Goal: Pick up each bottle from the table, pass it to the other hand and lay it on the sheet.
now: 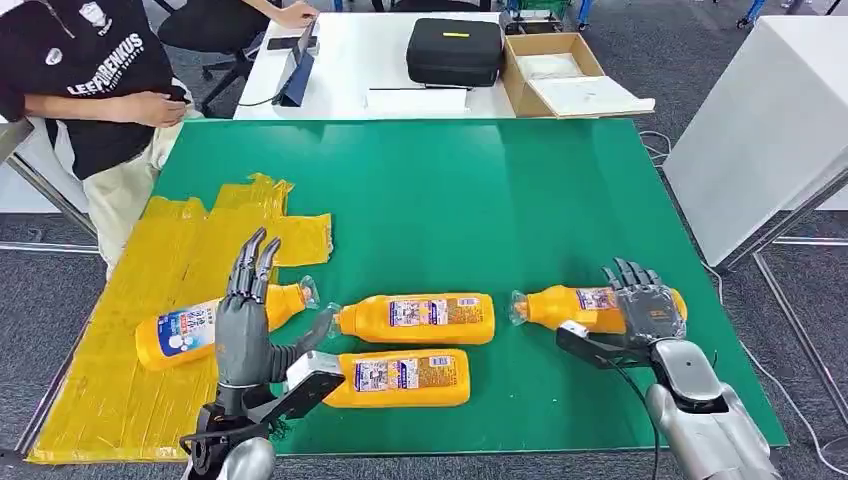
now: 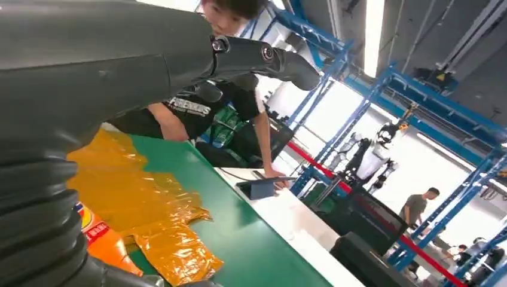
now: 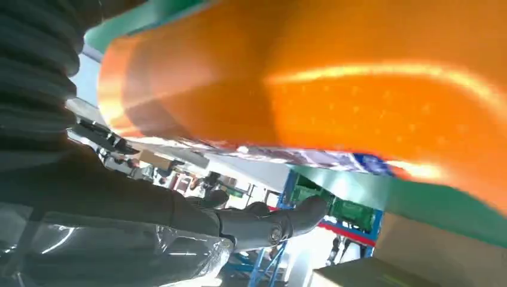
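Here the right hand (image 1: 648, 308), at the lower right of the head view, lies over the base end of the rightmost bottle (image 1: 575, 305), fingers draped across it. In the right wrist view the orange body sits pressed close against the palm with the fingers showing below it, but I cannot tell whether the fingers have truly closed round it or merely rest on top. The bottle lies on its side on the green desk (image 1: 500, 200), cap pointing toward the frame's centre.

The main risk is a weak hold: the bottle is round and glossy, so if the fingers only cap it, lifting could let it roll out or spin away toward the desk's right edge.

The left hand (image 1: 245, 320) stands at the lower left, fingers straight and spread, holding nothing. It hovers just over the boundary between the yellow sheet (image 1: 120, 380) and the desk, close to the bottle on the sheet (image 1: 185, 332). A careless sweep could knock that one off its place.

Two more bottles, the middle bottle (image 1: 420, 318) and the near bottle (image 1: 400, 377), lie between the hands; a low handover path could clip them. A person (image 1: 90, 80) stands at the upper left, near the sheet's far corner.
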